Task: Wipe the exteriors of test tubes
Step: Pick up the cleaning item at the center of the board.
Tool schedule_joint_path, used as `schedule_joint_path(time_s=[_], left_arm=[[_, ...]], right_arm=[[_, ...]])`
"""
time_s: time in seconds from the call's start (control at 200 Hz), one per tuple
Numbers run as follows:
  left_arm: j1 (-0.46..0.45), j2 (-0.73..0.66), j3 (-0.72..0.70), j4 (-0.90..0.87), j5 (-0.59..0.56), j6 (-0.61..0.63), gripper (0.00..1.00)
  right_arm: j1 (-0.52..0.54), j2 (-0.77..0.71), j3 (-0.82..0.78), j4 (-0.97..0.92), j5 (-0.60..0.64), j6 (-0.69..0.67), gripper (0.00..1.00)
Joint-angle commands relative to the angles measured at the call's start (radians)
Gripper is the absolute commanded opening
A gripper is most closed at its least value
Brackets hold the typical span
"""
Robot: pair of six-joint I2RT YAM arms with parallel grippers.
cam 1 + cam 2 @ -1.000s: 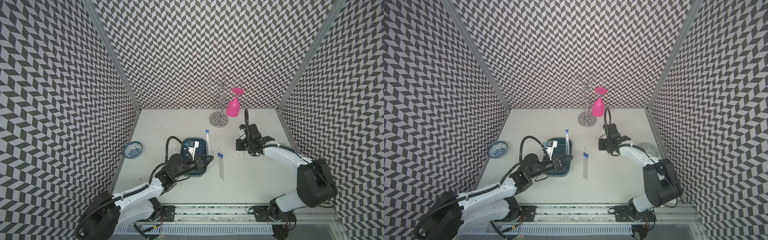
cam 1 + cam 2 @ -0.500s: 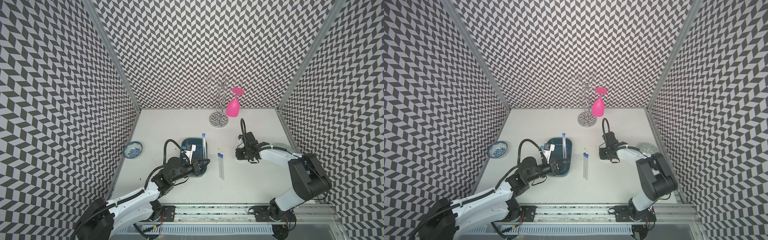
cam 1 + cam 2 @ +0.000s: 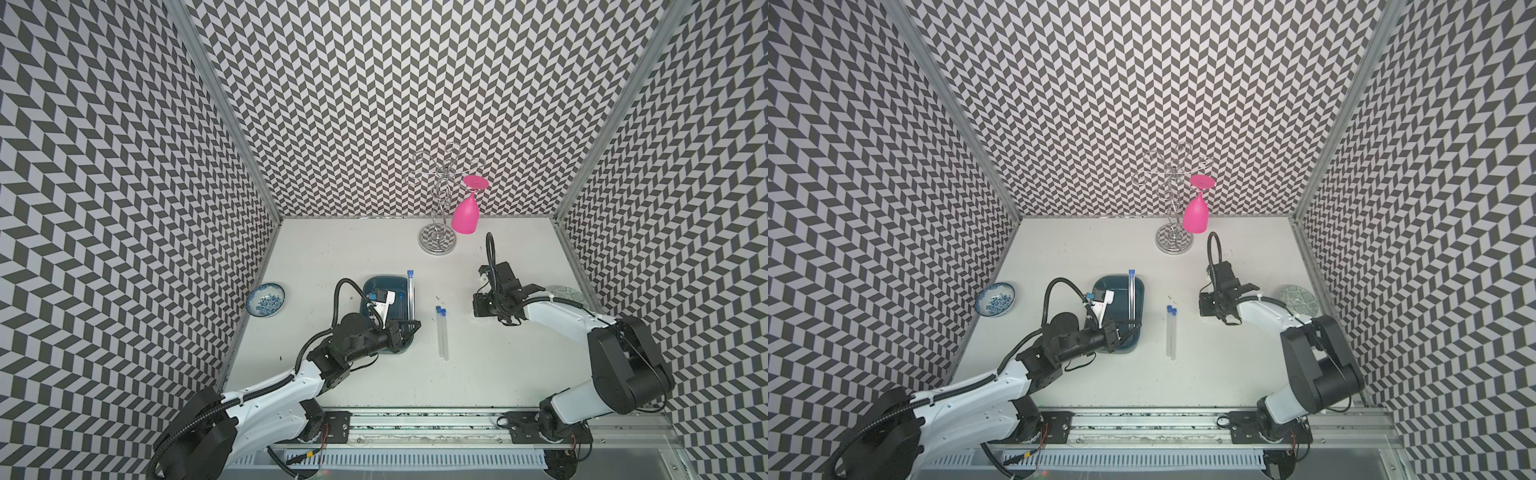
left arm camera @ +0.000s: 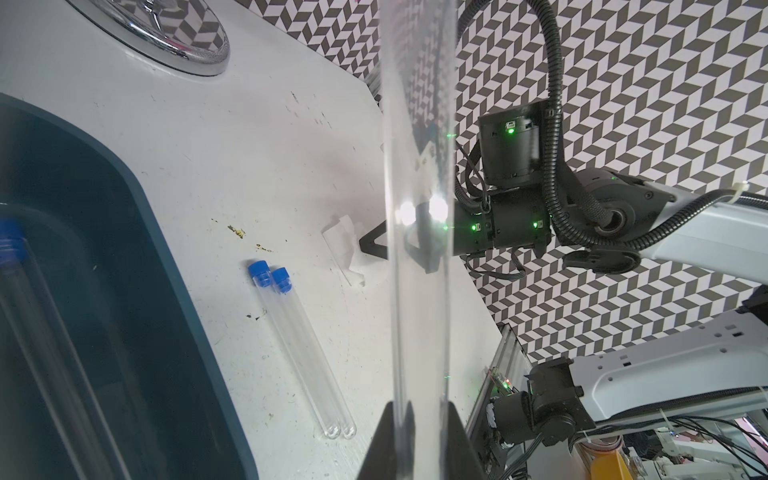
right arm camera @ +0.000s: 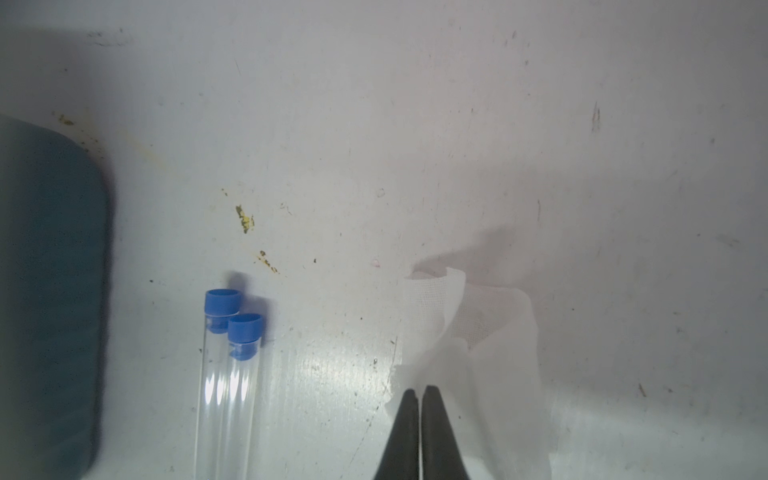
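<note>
Table (image 3: pixel 374 257) is scuffed white, chevron walls all round. One test tube (image 3: pixel 411 297) is clenched in the left end effector (image 3: pixel 409 326) over the teal tray (image 3: pixel 374 286). Another tube (image 4: pixel 29 332) lies in the tray. Tube pair (image 3: pixel 441 332) lies touching, right of the tray. Right end effector (image 5: pixel 419 392) is pinched shut on the white tissue (image 5: pixel 490 332), well apart from the held tube. I judge that tube unwiped; can't tell about the rest.

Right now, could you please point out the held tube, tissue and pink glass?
held tube (image 3: pixel 411 299): in a top view, mid-shaft
tissue (image 5: pixel 490 332): right wrist view, folded middle
pink glass (image 3: pixel 464 218): in a top view, bowl
</note>
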State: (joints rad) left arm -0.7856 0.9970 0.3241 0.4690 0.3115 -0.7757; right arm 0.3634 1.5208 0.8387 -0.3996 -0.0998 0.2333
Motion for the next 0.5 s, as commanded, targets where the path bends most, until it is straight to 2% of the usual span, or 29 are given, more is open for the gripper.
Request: schedule_joint_path(time_s=[0.0, 0.045, 0.14, 0.26, 0.496], left_arm=[[-0.005, 0.009, 0.032, 0.011, 0.005, 0.022, 0.14], [-0.005, 0.014, 0.037, 0.010, 0.006, 0.026, 0.14], [-0.004, 0.022, 0.045, 0.006, 0.011, 0.030, 0.14], [-0.004, 0.022, 0.040, 0.009, 0.006, 0.030, 0.14], [-0.004, 0.028, 0.036, 0.011, 0.010, 0.038, 0.14]], right_arm=[[0.005, -0.021, 0.021, -0.010, 0.023, -0.010, 0.04], [0.006, -0.022, 0.023, -0.015, 0.029, -0.010, 0.05], [0.009, -0.040, 0.018, -0.027, 0.032, -0.005, 0.14], [0.017, -0.053, 0.014, -0.043, 0.037, -0.013, 0.20], [0.027, -0.024, 0.020, -0.028, 0.041, -0.015, 0.23]])
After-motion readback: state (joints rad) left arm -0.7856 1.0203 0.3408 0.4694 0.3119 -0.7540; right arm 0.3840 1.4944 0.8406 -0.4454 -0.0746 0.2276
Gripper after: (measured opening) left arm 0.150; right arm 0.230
